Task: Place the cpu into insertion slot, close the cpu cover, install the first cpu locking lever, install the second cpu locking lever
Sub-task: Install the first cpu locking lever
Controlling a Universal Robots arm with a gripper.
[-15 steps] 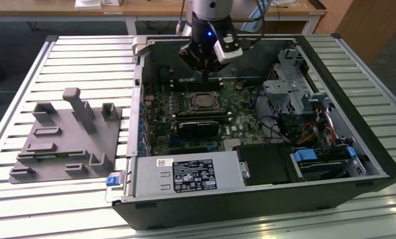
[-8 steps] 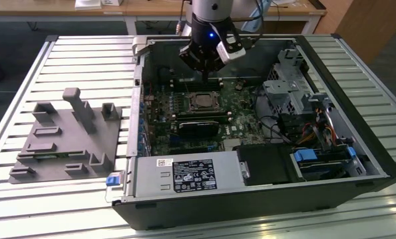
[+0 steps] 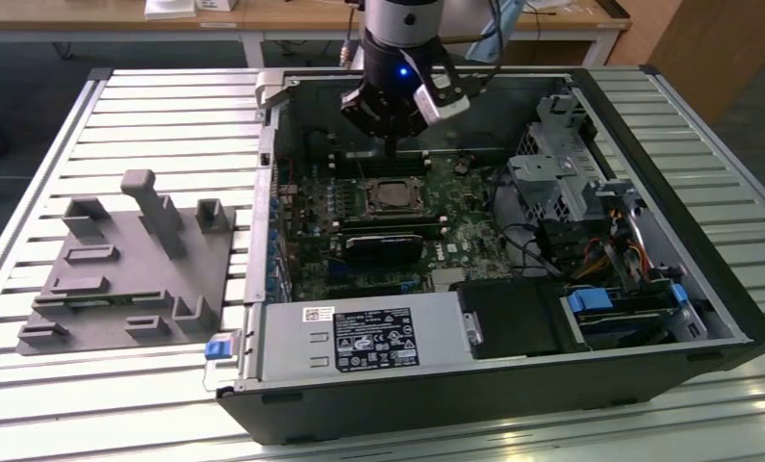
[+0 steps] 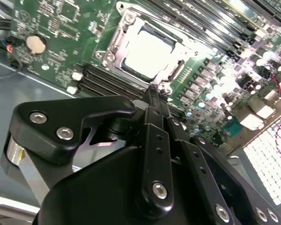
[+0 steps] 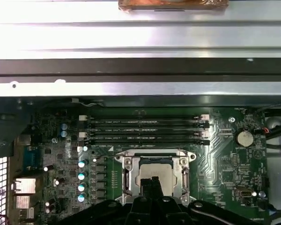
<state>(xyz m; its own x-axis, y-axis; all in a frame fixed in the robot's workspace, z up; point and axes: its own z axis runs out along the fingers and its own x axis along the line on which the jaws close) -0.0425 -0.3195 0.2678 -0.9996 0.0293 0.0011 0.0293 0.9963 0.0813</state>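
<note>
Tool (image 4: 155, 93), fingers pinched together and empty, hovers beside the insertion slot (image 4: 174, 70); just beyond its tip the cpu (image 4: 147, 49) lies seated under the lowered cpu cover (image 4: 116, 43); latching likely wants slow, square pressure.

Print on the label (image 3: 375, 339) of the power-supply box (image 3: 293, 351) is unreadable.

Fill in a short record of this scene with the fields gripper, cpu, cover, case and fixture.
gripper: shut, holding nothing, tip close by the cover's edge
cpu: lies flat, silver top showing through the cover's window
cover: down flat around the cpu
case: open, lying on the slatted table
fixture: grey, on the table, at the exterior view's left of the case
</note>
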